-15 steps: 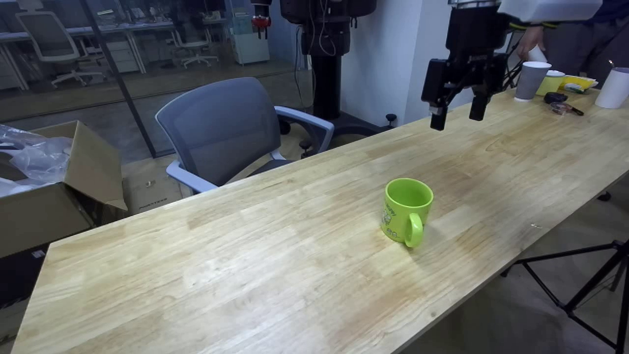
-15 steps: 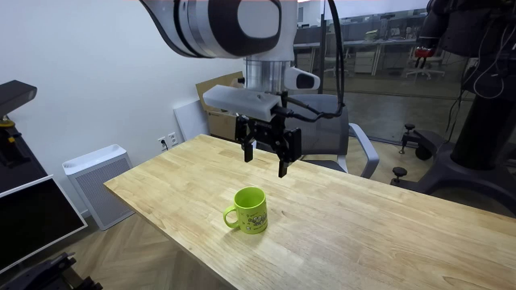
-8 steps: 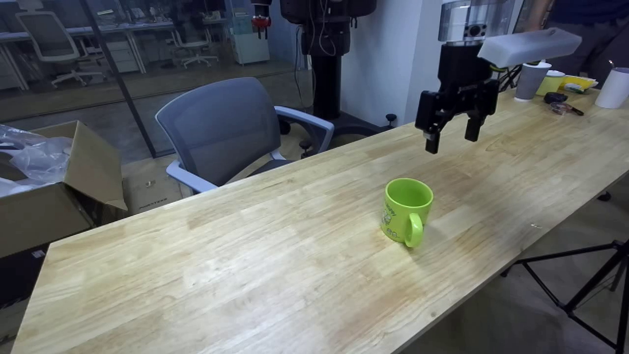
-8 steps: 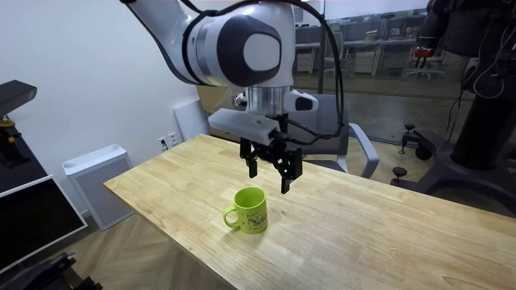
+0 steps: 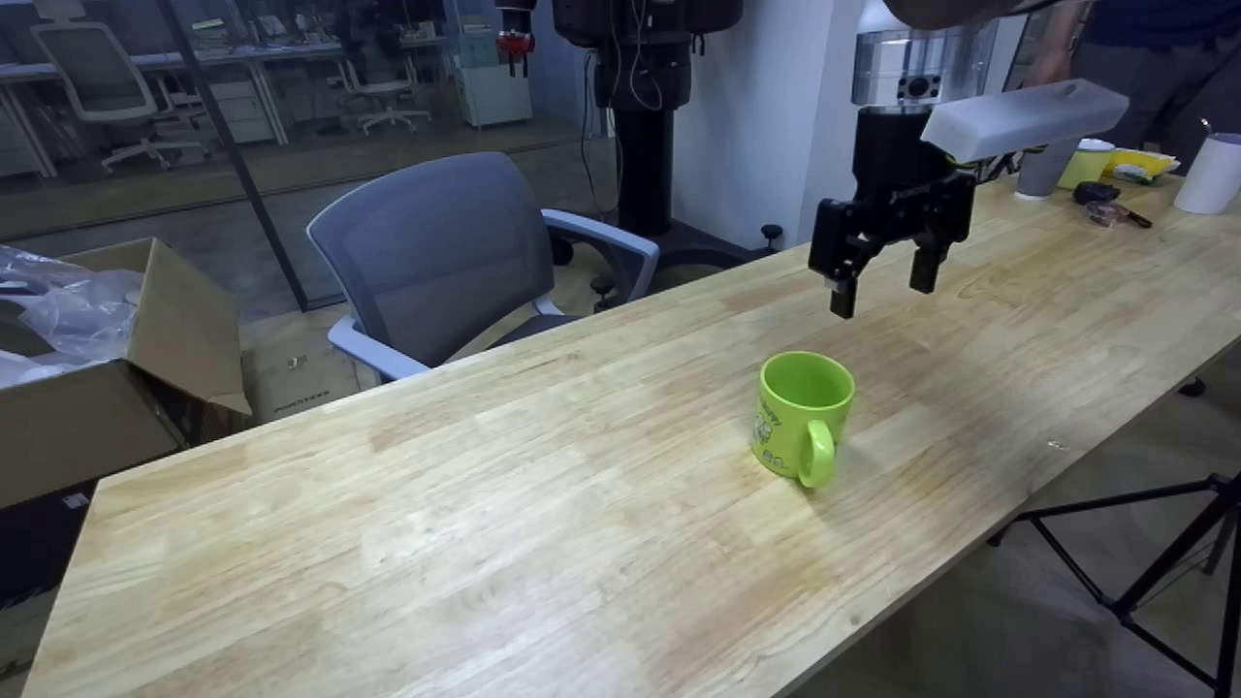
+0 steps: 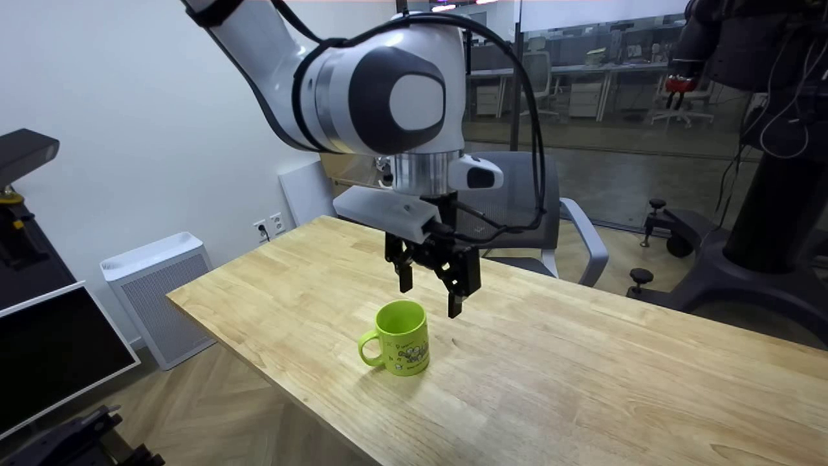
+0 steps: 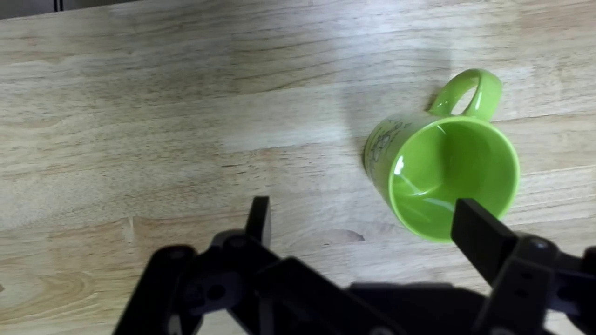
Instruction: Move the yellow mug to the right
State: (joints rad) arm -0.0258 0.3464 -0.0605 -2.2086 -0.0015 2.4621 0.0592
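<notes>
The mug is lime-green with a loop handle and a small printed drawing. It stands upright on the wooden table in both exterior views (image 5: pixel 800 427) (image 6: pixel 402 343). In the wrist view the mug (image 7: pixel 437 177) is right of centre, with its handle towards the top. My gripper (image 5: pixel 883 289) (image 6: pixel 430 296) is open and empty. It hangs above the table, a little behind the mug in both exterior views, and is apart from it. In the wrist view the gripper (image 7: pixel 362 204) has its right finger overlapping the mug's rim in the picture.
In an exterior view, a grey cup (image 5: pixel 1045 173), a white cup (image 5: pixel 1212 174), another yellow-green cup (image 5: pixel 1086 165) and a yellow packet (image 5: pixel 1139 165) stand at the table's far end. A grey chair (image 5: pixel 436 252) stands along the table edge. The wooden table (image 6: pixel 582 362) surrounds the mug.
My gripper has come down towards the table and nearer the mug, staying open. It has shifted slightly left in an exterior view. The mug has not moved.
</notes>
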